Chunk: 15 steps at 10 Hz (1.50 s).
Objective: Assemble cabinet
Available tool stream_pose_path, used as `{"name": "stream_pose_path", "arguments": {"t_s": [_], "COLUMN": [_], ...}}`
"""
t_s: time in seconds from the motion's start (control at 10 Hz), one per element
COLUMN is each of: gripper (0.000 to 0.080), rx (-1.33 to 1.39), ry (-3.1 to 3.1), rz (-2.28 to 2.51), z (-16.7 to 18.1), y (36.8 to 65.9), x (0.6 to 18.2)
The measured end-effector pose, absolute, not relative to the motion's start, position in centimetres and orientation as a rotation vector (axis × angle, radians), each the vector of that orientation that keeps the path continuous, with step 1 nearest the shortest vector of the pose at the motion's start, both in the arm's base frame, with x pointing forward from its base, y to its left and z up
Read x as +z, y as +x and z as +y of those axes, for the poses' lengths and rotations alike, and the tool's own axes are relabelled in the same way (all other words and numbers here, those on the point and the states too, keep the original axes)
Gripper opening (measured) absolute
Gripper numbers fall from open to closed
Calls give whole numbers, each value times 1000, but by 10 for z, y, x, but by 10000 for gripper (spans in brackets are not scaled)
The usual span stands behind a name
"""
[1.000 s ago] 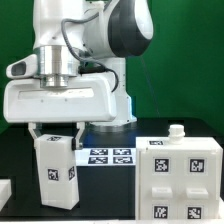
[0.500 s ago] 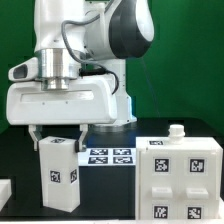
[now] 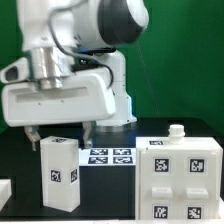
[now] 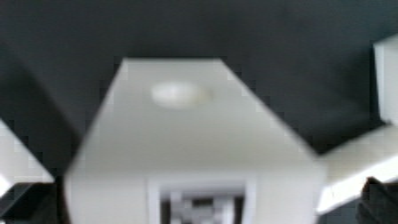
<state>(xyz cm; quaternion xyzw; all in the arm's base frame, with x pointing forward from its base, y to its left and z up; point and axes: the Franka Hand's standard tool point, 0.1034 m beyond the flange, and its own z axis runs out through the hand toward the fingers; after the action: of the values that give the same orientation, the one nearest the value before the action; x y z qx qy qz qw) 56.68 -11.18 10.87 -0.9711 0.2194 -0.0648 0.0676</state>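
Just above the upright cabinet panel [image 3: 58, 172], gripper [image 3: 62, 132] hangs with fingers [image 3: 87, 128] spread wider than its top; panel stands on the table [image 3: 110, 192], exterior view's left; marker board [image 3: 108, 157] just beside; cabinet box [image 3: 185, 180] with knob [image 3: 177, 131] at right.

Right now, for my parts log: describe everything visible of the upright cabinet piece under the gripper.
The upright cabinet piece is a tall white box, plastic-looking, with black-and-white tags on three faces and a round bump on one side. It stands on the black table, beside the marker board. The open gripper straddles its top; contact unclear.
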Motion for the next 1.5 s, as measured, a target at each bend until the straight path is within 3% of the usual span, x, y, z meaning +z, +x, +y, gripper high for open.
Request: {"name": "stream_pose_path", "arguments": {"t_s": [0.2,0.6,0.9,1.1,1.3,1.5], "gripper": [796,796,796,796,796,796], "rx": [110,449,679,1026,1073,1283], "ry": [-2851,-2751,-2651,-2487,-2486,-2377], "rz": [645,625,586,633,625,773], "z": [-119,-125,-124,-120,-123,-124], "y": [572,582,572,555,565,545], "x": [107,93,90,89,78,66]}}
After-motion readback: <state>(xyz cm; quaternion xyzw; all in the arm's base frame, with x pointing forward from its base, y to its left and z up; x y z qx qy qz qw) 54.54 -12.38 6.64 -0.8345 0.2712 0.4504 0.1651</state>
